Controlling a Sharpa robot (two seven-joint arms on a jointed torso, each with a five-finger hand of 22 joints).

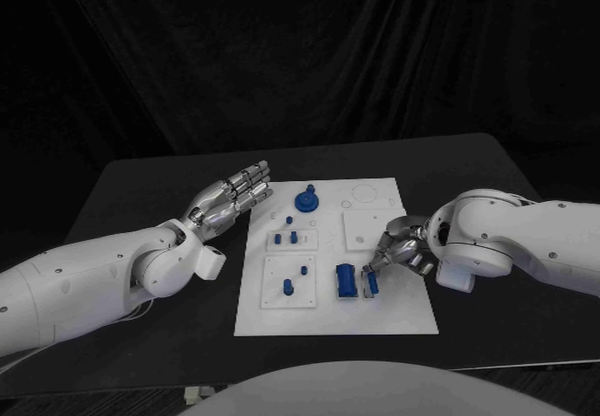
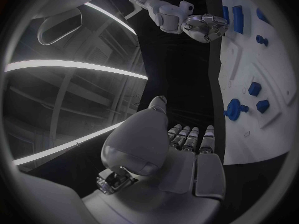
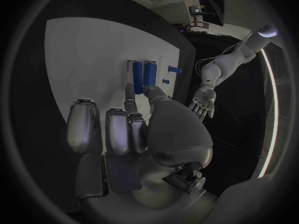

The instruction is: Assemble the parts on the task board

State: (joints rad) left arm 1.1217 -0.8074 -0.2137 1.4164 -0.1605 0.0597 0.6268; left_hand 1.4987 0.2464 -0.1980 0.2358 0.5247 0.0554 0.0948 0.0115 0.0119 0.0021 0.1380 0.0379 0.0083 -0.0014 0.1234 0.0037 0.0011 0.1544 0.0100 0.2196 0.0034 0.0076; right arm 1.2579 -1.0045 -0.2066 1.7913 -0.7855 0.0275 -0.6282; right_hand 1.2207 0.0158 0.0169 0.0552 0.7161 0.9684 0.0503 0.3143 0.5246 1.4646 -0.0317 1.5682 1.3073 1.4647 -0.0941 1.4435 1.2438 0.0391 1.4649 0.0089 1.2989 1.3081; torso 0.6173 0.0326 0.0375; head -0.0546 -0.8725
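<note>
Task board (image 1: 328,312) mid-surface: several blue parts (image 1: 306,202) already seated, and the job looks partly done. Right hand (image 1: 398,251), fingers curled, pinches a part (image 1: 371,283) beside the blue cylinder (image 1: 342,282), not yet seated. Left hand (image 1: 231,198) hovers off the board's edge, fingers straight, empty.

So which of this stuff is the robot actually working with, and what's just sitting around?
Part of the job:
- task board
- blue cylinder, beside the right hand
- blue round knob
- small blue pegs
- left hand, held open off the board

Just there:
- black table
- dark curtain behind
</note>
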